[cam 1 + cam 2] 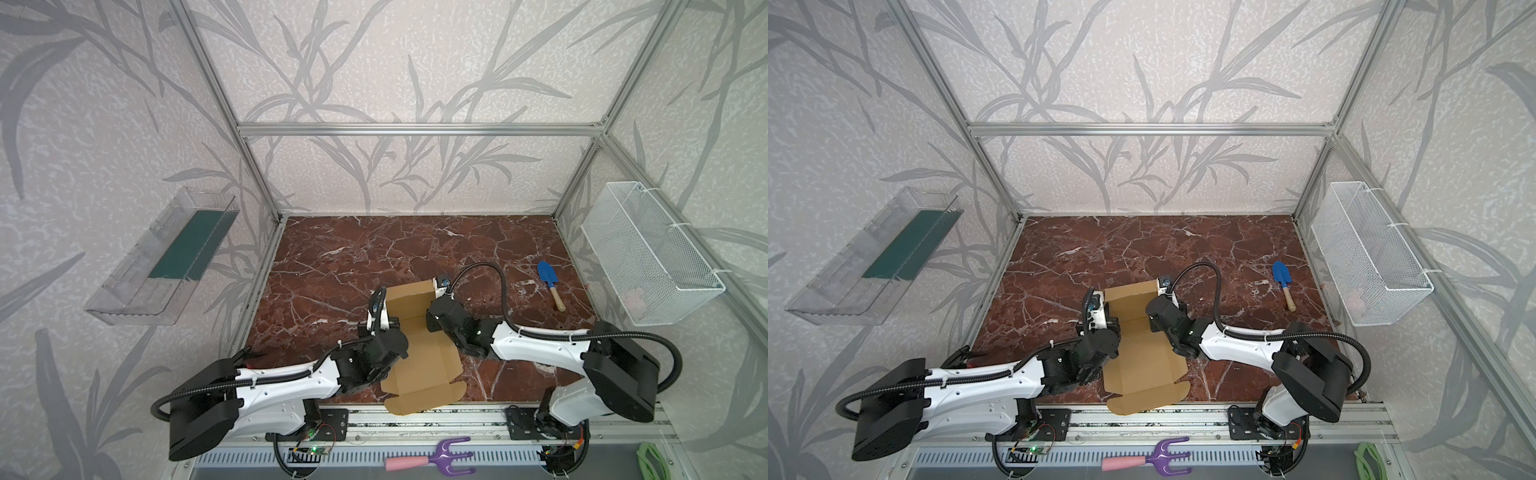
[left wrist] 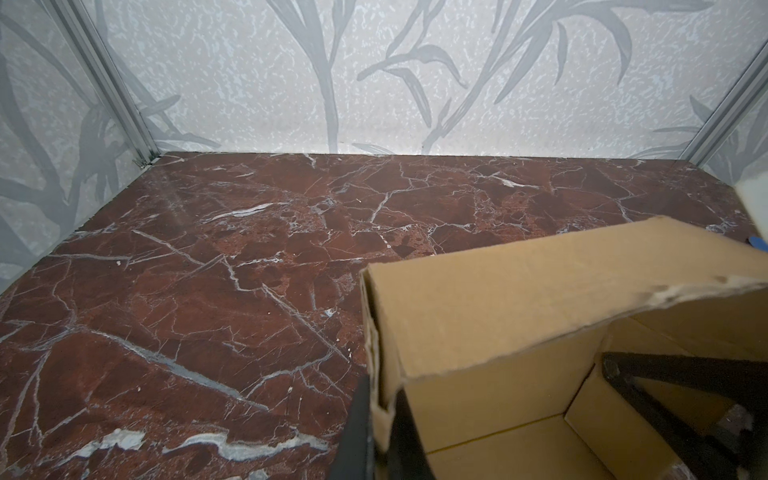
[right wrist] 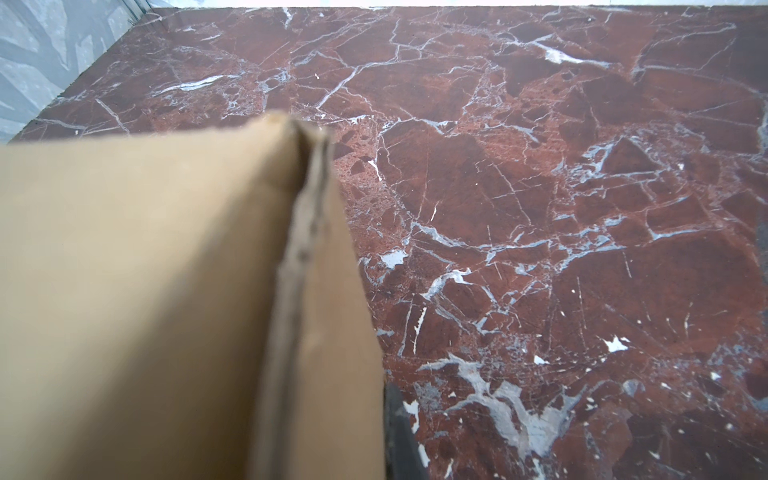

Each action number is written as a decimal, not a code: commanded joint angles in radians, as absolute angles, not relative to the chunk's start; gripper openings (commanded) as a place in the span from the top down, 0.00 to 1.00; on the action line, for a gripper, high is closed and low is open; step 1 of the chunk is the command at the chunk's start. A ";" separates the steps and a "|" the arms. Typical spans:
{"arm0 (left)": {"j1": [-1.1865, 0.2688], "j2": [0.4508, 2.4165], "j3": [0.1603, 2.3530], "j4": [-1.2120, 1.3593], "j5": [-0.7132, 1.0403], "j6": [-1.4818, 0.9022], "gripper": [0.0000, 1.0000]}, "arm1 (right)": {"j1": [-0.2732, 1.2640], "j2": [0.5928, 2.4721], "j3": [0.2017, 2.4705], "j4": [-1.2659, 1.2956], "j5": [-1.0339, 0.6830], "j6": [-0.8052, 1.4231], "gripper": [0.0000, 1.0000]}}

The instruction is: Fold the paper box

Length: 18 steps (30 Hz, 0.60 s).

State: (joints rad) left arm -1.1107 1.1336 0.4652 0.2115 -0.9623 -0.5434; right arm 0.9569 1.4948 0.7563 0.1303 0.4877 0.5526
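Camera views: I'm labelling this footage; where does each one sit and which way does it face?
Top views: high over the near edge, looking down toward the leaf-patterned back wall; both arms flank the tan corrugated cardboard box on the red-brown marble tabletop.
Left wrist: on the left gripper, facing the back wall; its black fingers pinch the box's wall.
Right wrist: on the right gripper, facing across the tabletop; one dark finger shows.
Shared by all: box, tabletop.

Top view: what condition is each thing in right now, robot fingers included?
paper box: half folded, far end's walls raised, near flap lying flat.
left fingers: shut on the box's left wall.
right fingers: shut on its right wall.
blue trowel: lying flat, untouched.
purple rake: lying flat at the front, untouched.
wire basket: hanging, contents unclear.
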 commanded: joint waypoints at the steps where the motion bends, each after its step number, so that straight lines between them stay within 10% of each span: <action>1: -1.104 1.110 0.442 0.206 -1.006 -0.576 0.88 | 0.950 1.450 0.778 0.117 0.532 0.575 1.00; 18: -1.103 1.045 0.354 0.264 -0.931 -0.610 0.57 | 0.950 1.420 0.780 0.106 0.545 0.571 1.00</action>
